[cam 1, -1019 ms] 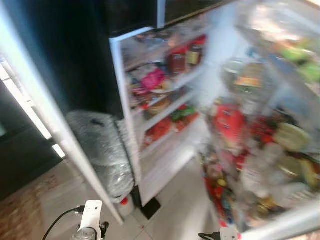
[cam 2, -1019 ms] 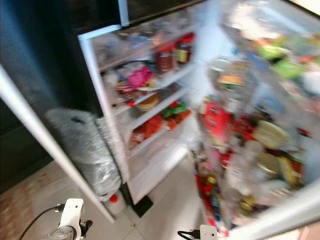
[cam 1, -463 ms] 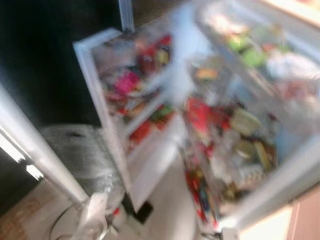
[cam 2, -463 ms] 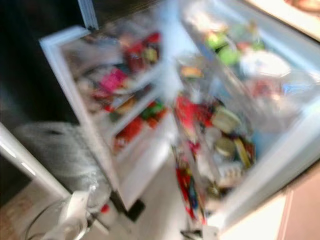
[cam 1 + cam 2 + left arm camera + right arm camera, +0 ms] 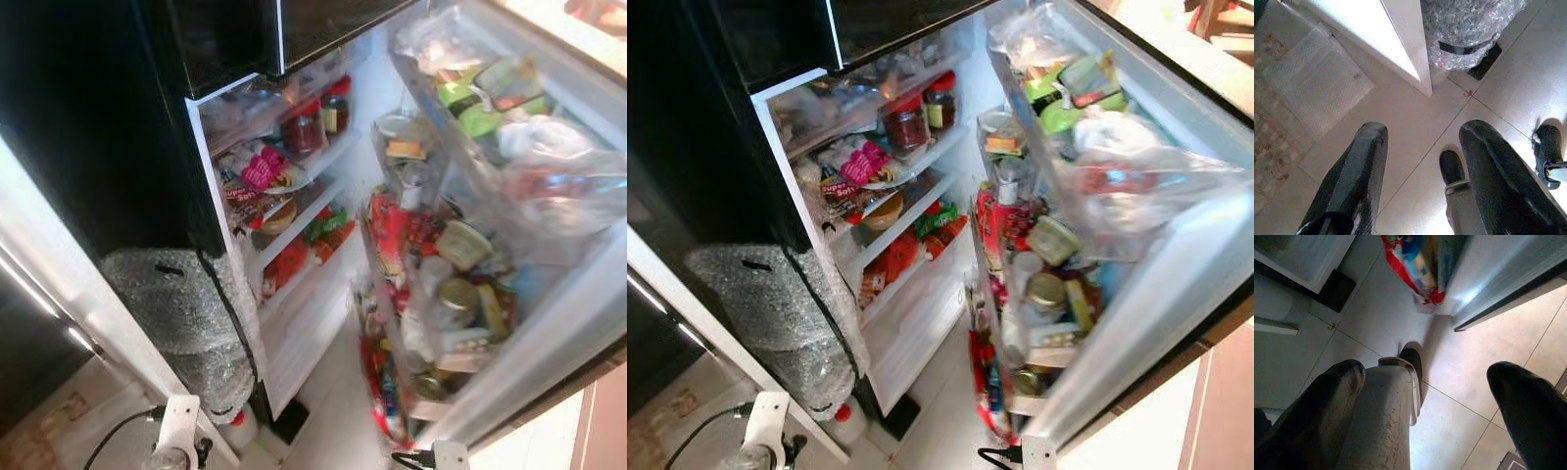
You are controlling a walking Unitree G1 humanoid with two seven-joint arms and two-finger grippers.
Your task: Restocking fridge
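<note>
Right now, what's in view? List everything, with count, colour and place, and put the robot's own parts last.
Fridge: one, white inside, dark outside, open ahead.
Fridge door: one, white, swung open on the right, racks packed with jars, bottles and packets.
Jars: two, red-lidded, upper shelf.
Pink packet: one, same shelf as the jars.
Bowl: one, tan, next shelf down.
Red and green packets: several, lowest shelf.
Bubble wrap bundle: one, clear-grey, low beside the fridge on the left.
Floor: pale tiles.
Patterned mat: one, left of the tiles.
Left claw: black fingers apart, pointing at the floor.
Right claw: black fingers apart, over the floor below the door.
</note>
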